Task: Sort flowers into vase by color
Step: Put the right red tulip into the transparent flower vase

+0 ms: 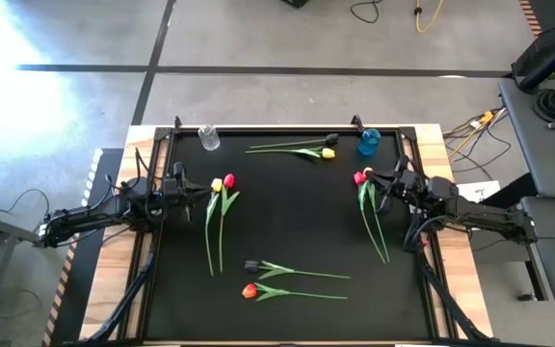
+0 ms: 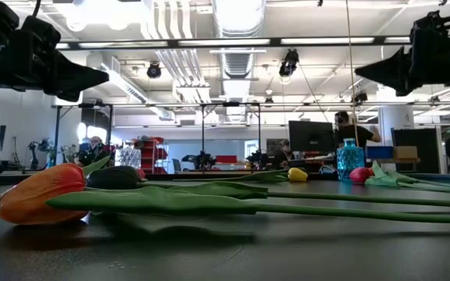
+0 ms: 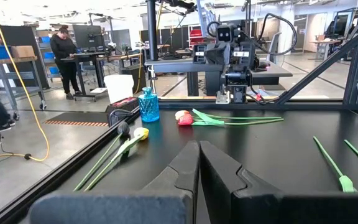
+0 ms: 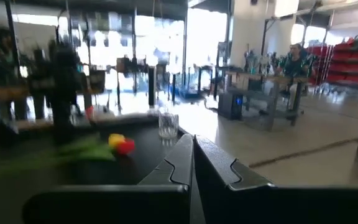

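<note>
left gripper (image 3: pixel 199 163) and right gripper (image 4: pixel 193 160) look closed, fingers together, apparently holding nothing.

The counter (image 1: pixel 287 222) is showing a matt black top, edged in pale wood on its left and right. The flowers (image 1: pixel 222 183) are looking like smooth, slightly glossy plastic or cloth. The far-right blue vase (image 1: pixel 369 142) and far-left clear vase (image 1: pixel 208 137) are gleaming like glass.

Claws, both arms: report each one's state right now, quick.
Left claw: shut, holding nothing, beside the yellow and red tulips.
Right claw: shut, holding nothing, near the red tulip.
</note>
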### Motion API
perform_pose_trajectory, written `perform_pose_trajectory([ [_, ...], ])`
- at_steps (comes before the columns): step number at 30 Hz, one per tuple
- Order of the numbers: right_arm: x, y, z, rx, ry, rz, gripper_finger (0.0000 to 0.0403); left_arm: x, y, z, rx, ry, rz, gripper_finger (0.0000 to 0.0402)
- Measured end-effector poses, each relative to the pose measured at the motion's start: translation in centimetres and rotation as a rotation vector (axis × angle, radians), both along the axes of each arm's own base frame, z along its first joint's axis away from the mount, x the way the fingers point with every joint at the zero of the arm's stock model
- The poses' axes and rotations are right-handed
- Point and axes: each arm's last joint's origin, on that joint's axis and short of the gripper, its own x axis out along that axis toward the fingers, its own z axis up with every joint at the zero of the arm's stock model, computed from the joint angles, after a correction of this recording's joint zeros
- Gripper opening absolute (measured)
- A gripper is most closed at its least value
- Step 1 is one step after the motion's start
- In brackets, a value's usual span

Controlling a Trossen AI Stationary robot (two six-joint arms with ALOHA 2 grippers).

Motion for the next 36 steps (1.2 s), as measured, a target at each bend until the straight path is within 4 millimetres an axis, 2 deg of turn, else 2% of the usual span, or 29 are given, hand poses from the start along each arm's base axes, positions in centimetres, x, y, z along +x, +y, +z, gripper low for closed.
perform_pose_trajectory([
  [3, -0.1, 0.0, 0.7, 0.111, -0.129, 0.033, 0.0009, 0.0, 0.0, 0.0, 0.000, 0.000, 0.000, 0.0000],
  [5, -0.1, 0.1, 1.3, 0.109, -0.198, 0.053, 0.0009, 0.0, 0.0, 0.0, 0.000, 0.000, 0.000, 0.0000],
  [7, 0.1, 0.1, 1.3, 0.105, -0.185, 0.075, 0.0009, 0.0, 0.0, 0.0, 0.000, 0.000, 0.000, 0.0000],
  [12, 1.1, -0.2, 0.7, 0.198, -0.025, 0.052, 0.0009, 0.0, 0.0, 0.1, 0.018, -0.003, 0.006, 0.0000],
  [17, 2.2, -0.8, 0.8, 0.476, 0.192, -0.114, 0.0022, 0.0, 0.0, 0.6, 0.026, -0.054, 0.013, 0.0000],
  [21, 3.1, -0.9, 1.2, 0.638, 0.442, -0.223, 0.0059, -0.1, 0.0, 1.2, 0.037, -0.121, 0.018, 0.0000],
  [27, 5.1, -0.5, 1.1, 0.863, 0.676, -0.346, 0.0149, -0.2, 0.2, 1.6, -0.007, -0.176, 0.064, 0.0000],
  [31, 6.7, -0.3, -0.1, 0.978, 0.790, -0.433, 0.0194, -0.2, 0.2, 1.6, -0.077, -0.193, 0.061, 0.0000],
  [36, 8.3, -0.3, -2.3, 1.125, 0.878, -0.548, 0.0206, -0.2, 0.2, 1.5, -0.126, -0.190, 0.068, 0.0000],
])
